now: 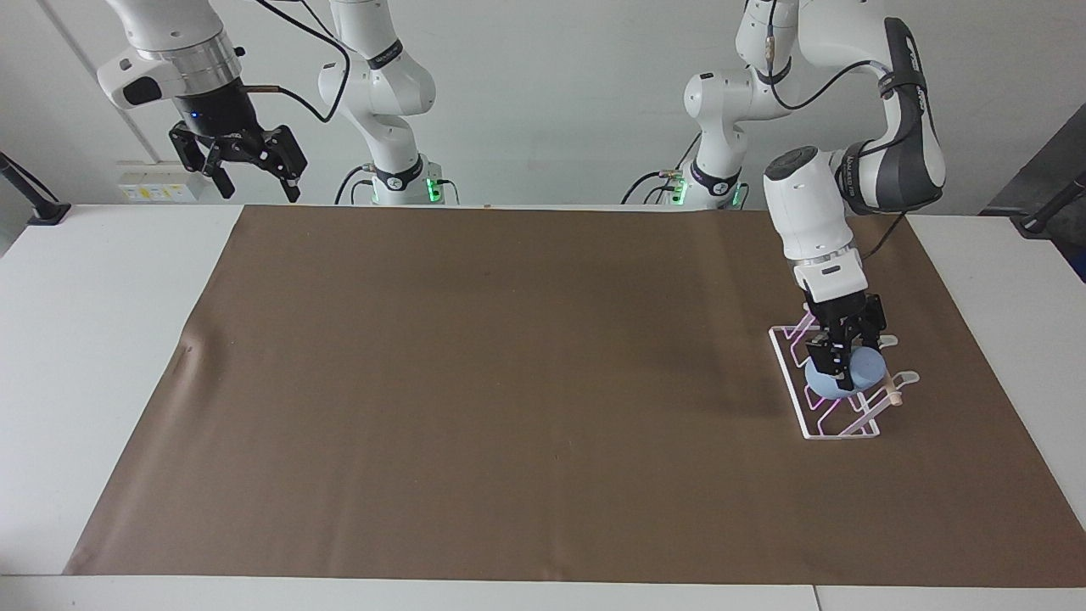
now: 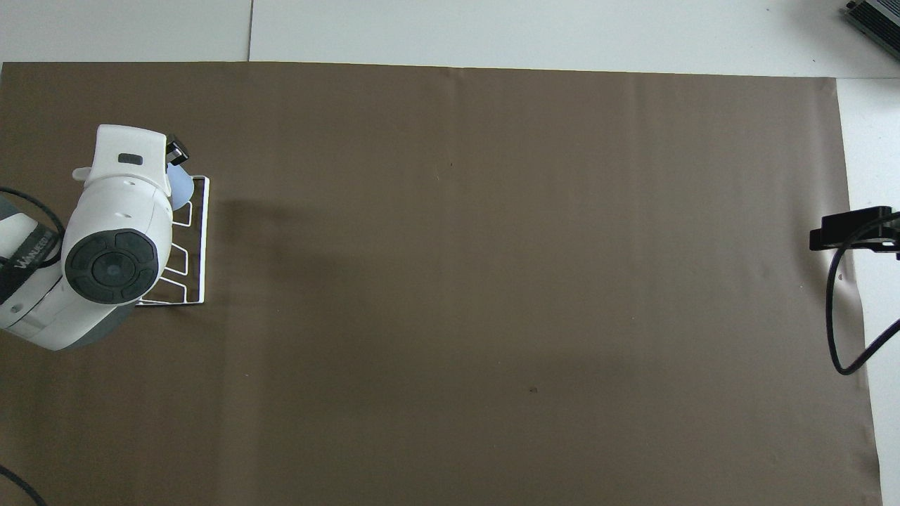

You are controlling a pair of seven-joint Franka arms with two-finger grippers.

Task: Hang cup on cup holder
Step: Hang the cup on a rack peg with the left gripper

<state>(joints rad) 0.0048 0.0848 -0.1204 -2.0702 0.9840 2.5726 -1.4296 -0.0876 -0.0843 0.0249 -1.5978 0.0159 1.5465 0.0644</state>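
Blue cup point(image 1: 851, 374) clenched in left gripper point(image 1: 842, 359) jaws over cup holder point(image 1: 827, 424); right gripper point(image 1: 242, 174) jaws released, waiting

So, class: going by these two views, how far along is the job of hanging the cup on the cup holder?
Done: the cup is picked up and brought to the cup holder, at the rack's end farther from the robots. In hand: the left gripper is shut on the cup, holding it tilted among the slanted prongs. Left: seating it on a prong, opening the fingers and pulling away. The right gripper waits, open, raised over its own end of the table.
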